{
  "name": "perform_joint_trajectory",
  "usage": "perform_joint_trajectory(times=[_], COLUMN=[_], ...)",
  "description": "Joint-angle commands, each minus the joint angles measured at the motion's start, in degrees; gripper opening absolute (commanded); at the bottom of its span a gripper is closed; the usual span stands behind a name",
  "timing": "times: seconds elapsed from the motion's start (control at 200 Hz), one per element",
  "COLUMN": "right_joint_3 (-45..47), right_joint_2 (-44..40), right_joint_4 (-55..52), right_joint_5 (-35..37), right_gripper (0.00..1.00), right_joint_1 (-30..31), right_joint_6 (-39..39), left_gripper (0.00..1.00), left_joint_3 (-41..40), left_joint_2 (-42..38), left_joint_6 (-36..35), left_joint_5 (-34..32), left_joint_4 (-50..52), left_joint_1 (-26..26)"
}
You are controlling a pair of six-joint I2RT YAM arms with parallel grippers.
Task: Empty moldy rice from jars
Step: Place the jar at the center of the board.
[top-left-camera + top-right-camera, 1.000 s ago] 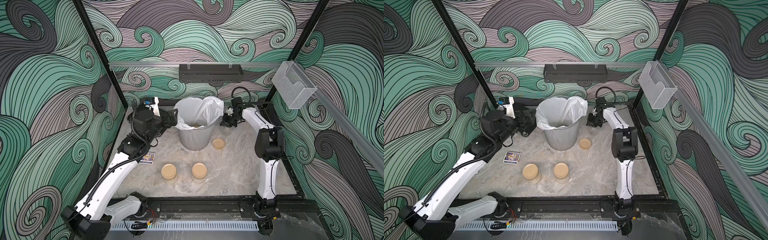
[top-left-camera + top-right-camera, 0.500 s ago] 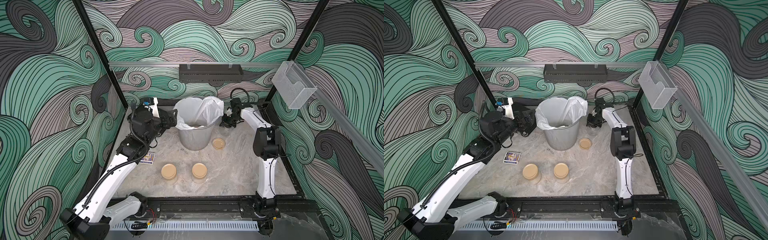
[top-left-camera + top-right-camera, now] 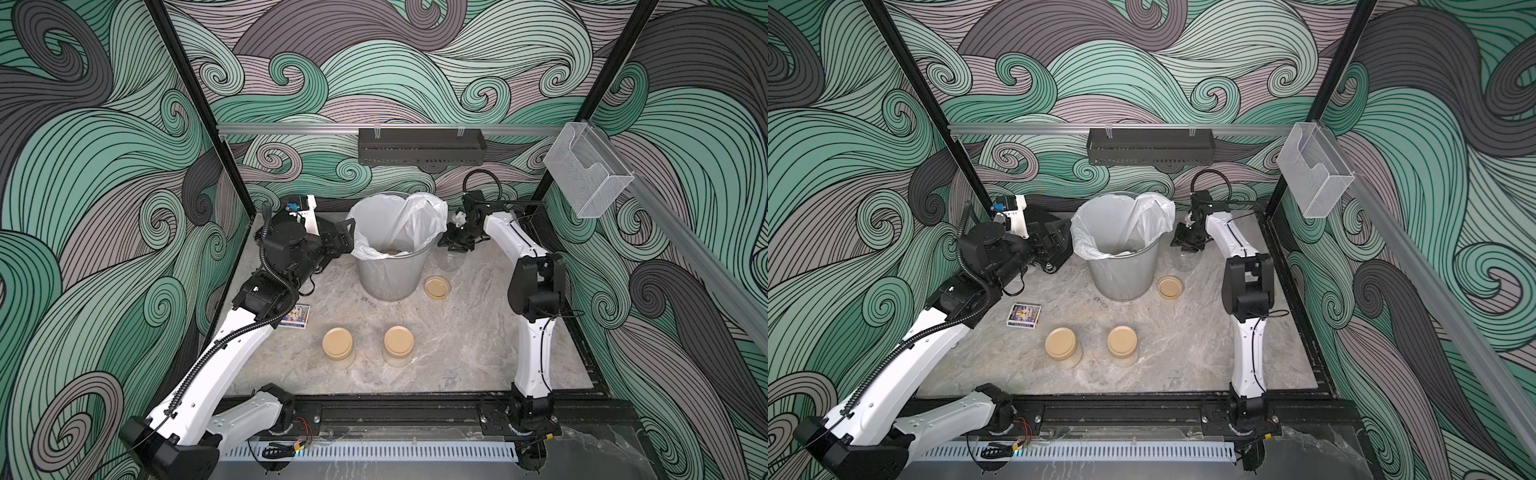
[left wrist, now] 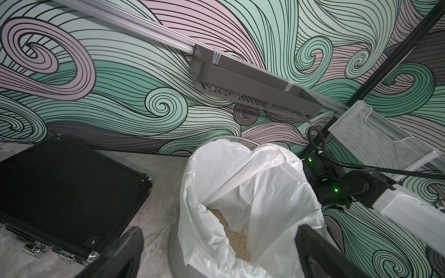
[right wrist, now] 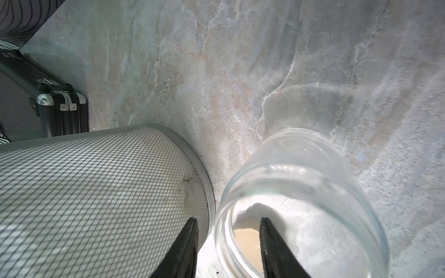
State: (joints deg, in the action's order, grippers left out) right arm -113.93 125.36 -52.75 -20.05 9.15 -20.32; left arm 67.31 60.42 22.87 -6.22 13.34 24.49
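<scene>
Both top views: my right pincer (image 3: 455, 243) hangs right over the open jar (image 3: 451, 262), which stands upright on the tabletop (image 3: 465, 340) just beside the mesh bin (image 3: 390, 276), on its right. Too small here to judge the jaw gap. The loose lid (image 3: 437, 286) lies flat nr the bin's foot, in front of that jar and apart from it. The left capped jar (image 3: 338, 344) and right capped jar (image 3: 398, 341) stand side by side toward the front, well apart from the bin; can't make out contents from above. Moldy rice (image 3: 392, 252) shows as a pale patch low in the white liner (image 3: 399, 220). My left pincer (image 3: 345, 237) sits at the bin's left rim, and a small printed card (image 3: 1024, 315) lies by my left forearm. Left wrist view: my fingers (image 4: 130, 245) stand wide apart w/ nothing btwn them. Ahead is the liner's mouth w/ rice heaped at the bottom, and a black case (image 4: 67, 183) lies flat on the tabletop beside the bin. Right wrist view: one finger (image 5: 190, 240) is outside the jar and the other is inside its mouth, w/ the glass rim btwn them. The gap is clearly wider than the glass and neither pad presses it, so the pincer is part-open and holds nothing. A tan patch shows thru the glass; can't tell if it's leftover grains or the lid. The jar sits just beside the bin's base rim, w/ a sliver of tabletop btwn.
</scene>
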Motion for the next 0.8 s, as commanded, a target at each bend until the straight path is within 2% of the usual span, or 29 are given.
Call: perform_joint_trajectory(times=[0.0,0.32,0.545,0.665,0.796], right_joint_3=[0.8,12.3,31.1,41.2,49.1], right_joint_2=[-6.6,-21.1,-37.4,-47.1,-55.2], right_joint_4=[-2.5,-2.4,3.5,6.7,9.4], right_joint_5=[2.6,7.6,7.0,5.8,6.6], right_gripper=[0.45,0.5,0.56,0.65,0.69], right_joint_1=[0.1,-0.5,0.9,3.8,11.0], right_joint_6=[2.4,5.9,8.6,9.6,8.7], left_gripper=[0.99,0.99,0.98,0.98,0.98], left_joint_3=[0.9,-0.7,-1.3,-1.7,-2.2], left_joint_2=[-0.2,-0.5,0.2,0.9,1.8], left_joint_6=[-1.0,-0.1,0.9,1.7,4.1], left_joint_5=[0.2,-0.3,-0.9,-1.6,-1.8], left_joint_4=[0.1,0.4,1.7,2.0,1.9], left_joint_1=[-0.4,-0.4,-0.4,-0.5,-0.8])
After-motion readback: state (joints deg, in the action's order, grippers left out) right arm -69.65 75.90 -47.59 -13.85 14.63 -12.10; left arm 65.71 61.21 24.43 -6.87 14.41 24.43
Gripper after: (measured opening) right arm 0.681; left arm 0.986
